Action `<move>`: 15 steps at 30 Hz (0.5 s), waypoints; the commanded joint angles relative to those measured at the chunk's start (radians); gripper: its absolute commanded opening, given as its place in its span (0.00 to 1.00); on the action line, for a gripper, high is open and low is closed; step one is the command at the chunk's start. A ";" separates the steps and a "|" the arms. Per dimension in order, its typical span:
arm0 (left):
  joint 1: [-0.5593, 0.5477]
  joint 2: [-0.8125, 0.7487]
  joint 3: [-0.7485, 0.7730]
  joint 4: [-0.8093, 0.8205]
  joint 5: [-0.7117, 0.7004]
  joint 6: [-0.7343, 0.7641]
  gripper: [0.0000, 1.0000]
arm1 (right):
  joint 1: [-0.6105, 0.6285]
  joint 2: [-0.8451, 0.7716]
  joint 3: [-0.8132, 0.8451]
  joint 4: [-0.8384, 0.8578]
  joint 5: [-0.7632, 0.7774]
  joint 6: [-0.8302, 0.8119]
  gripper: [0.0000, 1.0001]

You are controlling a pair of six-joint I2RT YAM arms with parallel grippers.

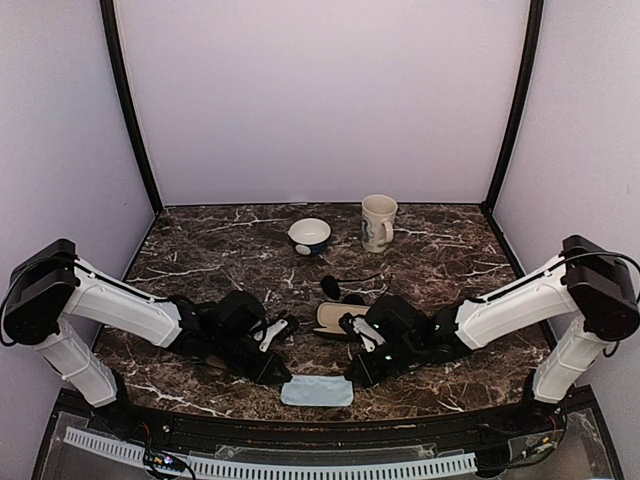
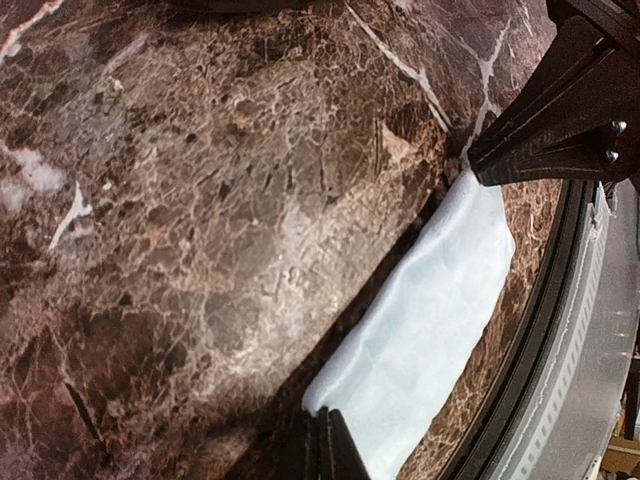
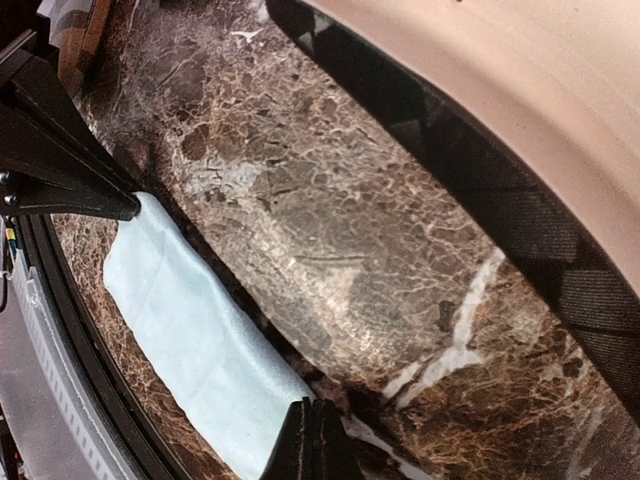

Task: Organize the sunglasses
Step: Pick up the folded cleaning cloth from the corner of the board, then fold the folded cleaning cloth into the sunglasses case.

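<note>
— Where are the sunglasses [image 1: 330,286]?
— Lying in the middle of the table [image 1: 200,250], just behind the oblong case [image 1: 335,318] and nearer us than the mug [image 1: 378,222].
— And the claws?
— The left claw [image 2: 322,418] and right claw [image 3: 312,408] are both closed tight. Each is pinching an opposite end of the pale blue cloth [image 1: 317,391] at the near edge.

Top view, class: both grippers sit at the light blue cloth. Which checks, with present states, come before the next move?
1. Left gripper shut: ok.
2. Right gripper shut: ok.
3. Each gripper actually pinching its end of the cloth: ok.
4. Cloth lying flat, not bunched: ok.
5. Sunglasses untouched, apart from both grippers: ok.
</note>
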 commanded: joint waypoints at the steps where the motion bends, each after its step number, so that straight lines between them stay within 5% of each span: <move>1: 0.003 -0.029 0.023 0.020 0.005 -0.009 0.00 | -0.018 -0.075 0.017 -0.018 0.039 -0.019 0.00; 15: 0.020 0.091 0.264 0.008 -0.045 0.102 0.00 | -0.089 -0.232 0.017 -0.162 0.136 -0.083 0.00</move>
